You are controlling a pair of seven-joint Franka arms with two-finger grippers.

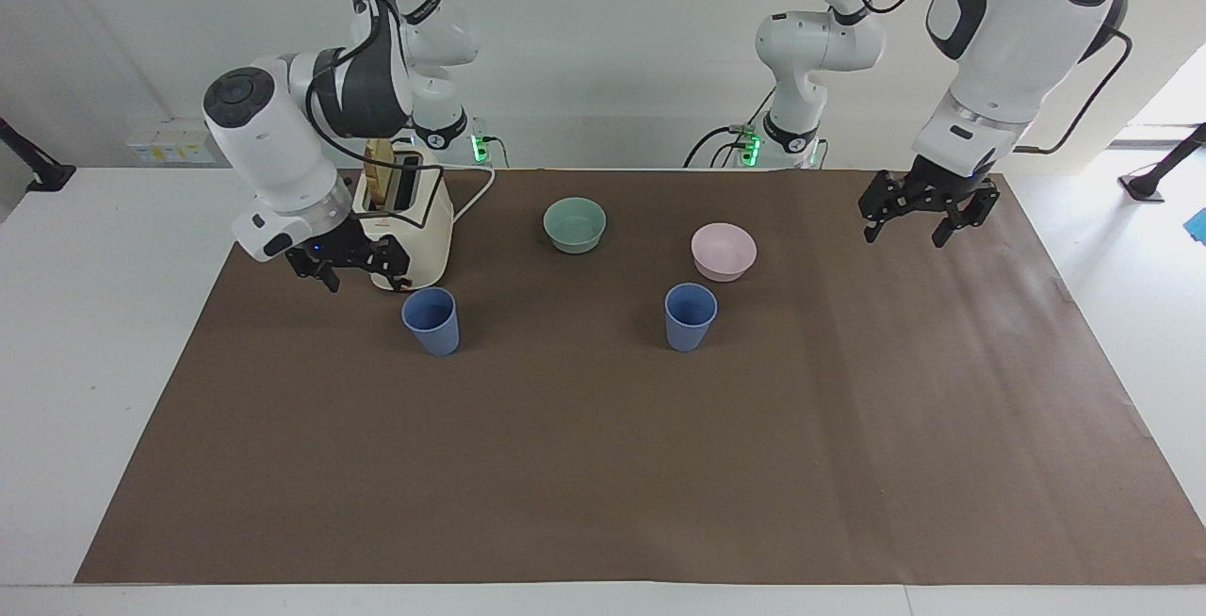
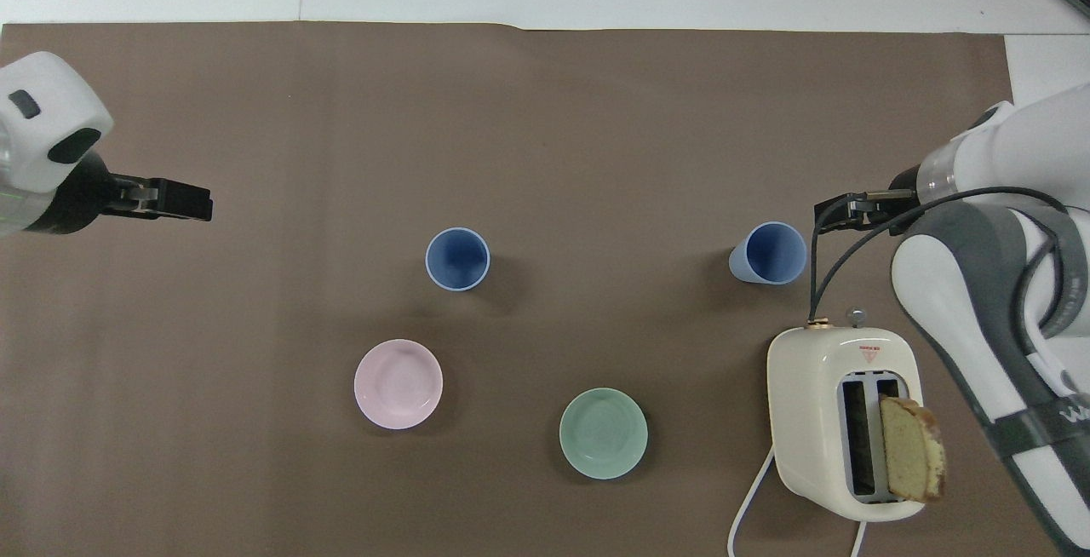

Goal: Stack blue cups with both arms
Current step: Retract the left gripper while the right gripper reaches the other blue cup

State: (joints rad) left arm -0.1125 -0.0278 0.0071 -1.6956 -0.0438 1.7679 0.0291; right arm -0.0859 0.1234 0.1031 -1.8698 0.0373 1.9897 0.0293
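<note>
Two small matte periwinkle-blue plastic cups, tapered and without handles, stand upright and apart on the flat brown paper sheet (image 1: 603,465) that covers the white bench (image 1: 94,362). In the facing view one blue cup (image 1: 431,320) is at the centre left, just below the toaster; the other blue cup (image 1: 690,316) is near the centre, just below the smooth round pink bowl (image 1: 724,251). They are not stacked. A smooth mint-green bowl (image 1: 575,224) sits in the upper middle.

The glossy cream toaster (image 1: 415,230) has rounded corners and a slice of porous yellowish bread (image 2: 911,460) that sticks out of one slot; its white cord is cut off by the lower edge of the overhead view.

The left end effector (image 1: 923,211), at the upper right of the facing view, hangs over the brown sheet with its black fingers spread and empty. The right end effector (image 1: 350,263), at the centre left, is well above the table, in the view in front of the toaster's lower part and hides a part of it; its fingers are spread and hold nothing. In the overhead view cables partly cover it.
</note>
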